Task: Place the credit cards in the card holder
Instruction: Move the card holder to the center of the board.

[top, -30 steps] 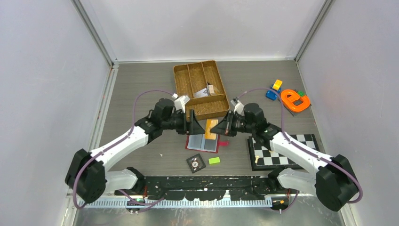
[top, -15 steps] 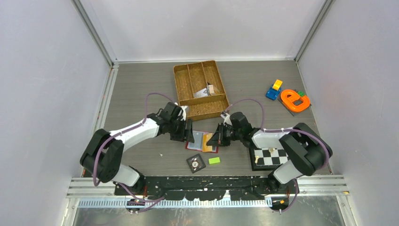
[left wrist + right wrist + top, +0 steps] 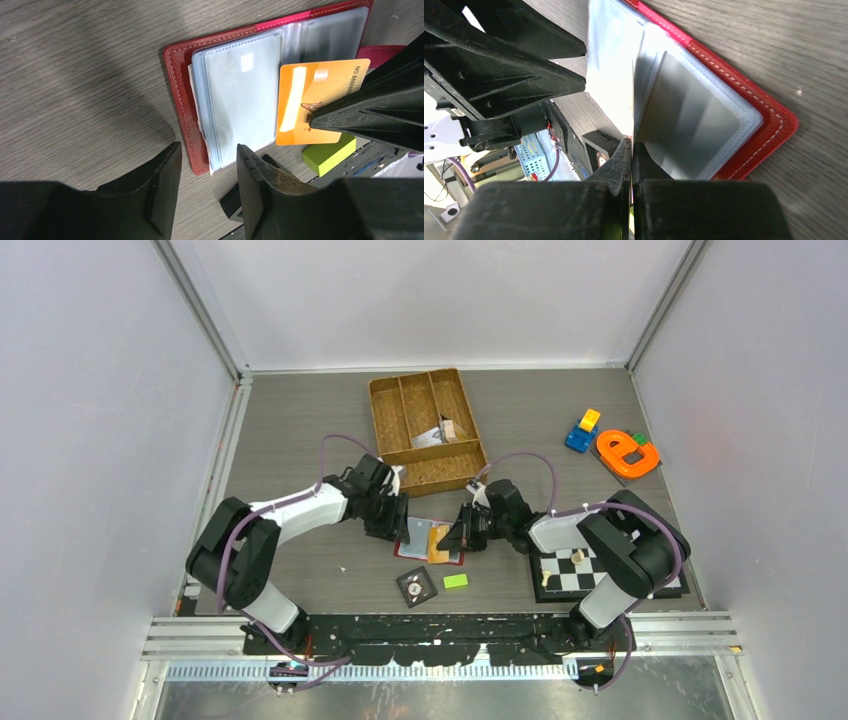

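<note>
Near the bench's middle in the overhead view, the card holder (image 3: 418,536) lies open on the bench (image 3: 290,420), at six o'clock from the woven tray (image 3: 425,425). The left gripper (image 3: 400,530) reaches it from nine o'clock and the right gripper (image 3: 452,537) from three o'clock. A green block (image 3: 456,581) and a black tile (image 3: 416,586) lie just beyond it at six o'clock. From the left wrist, the left fingers (image 3: 160,200) stand apart, released, straddling the holder's red corner and gripping nothing. The tan-orange card (image 3: 300,95) lies over the clear pockets at three o'clock, pinched at its right edge by the right gripper's tip. From the right wrist, the right fingers (image 3: 614,170) are clenched tight, and the holder's grey pockets and red rim spread toward two o'clock.
</note>
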